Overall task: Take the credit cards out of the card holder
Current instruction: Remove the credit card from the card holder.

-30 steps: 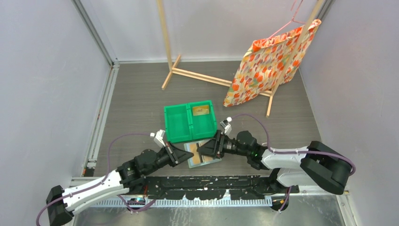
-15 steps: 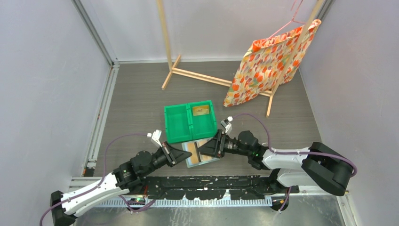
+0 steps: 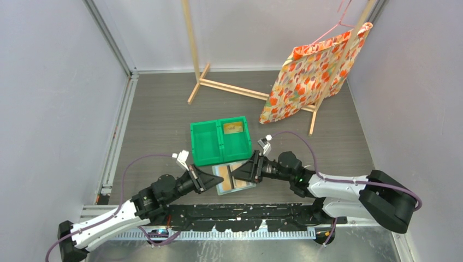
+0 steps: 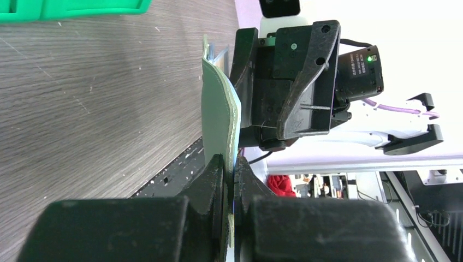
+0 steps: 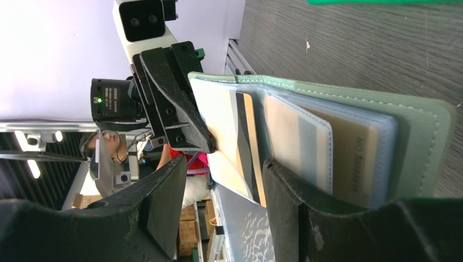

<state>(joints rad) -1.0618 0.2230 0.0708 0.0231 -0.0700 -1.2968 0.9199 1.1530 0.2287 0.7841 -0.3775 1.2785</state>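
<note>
The small grey-green bifold card holder (image 3: 236, 178) is open between the two arms, just on the near side of the green two-compartment plastic bin (image 3: 206, 143), over the dark wood-grain table (image 3: 158, 114). Whether it rests on the table I cannot tell.

The left gripper (image 4: 230, 164) is clenched on the edge of the holder's outer leaf, its black fingers pinched together with the green leather between them.

The right gripper (image 5: 224, 180) faces it from the other side with its jaws standing apart. They straddle the holder's pale inside, where a thin tan credit card with a black stripe (image 5: 248, 136) lies between the two fingers. There is a clear gap on one side, so nothing is clamped.

Another tan card (image 5: 349, 158) sits in a slot of the right leaf behind a pale blue-grey sleeve (faint print shows on it).

One more tan card (image 3: 233, 128) lies in the bin's right compartment.

At the far end of the table stands a light wooden rack (image 3: 229, 87), with an orange floral cloth (image 3: 311, 71) hanging on it.
</note>
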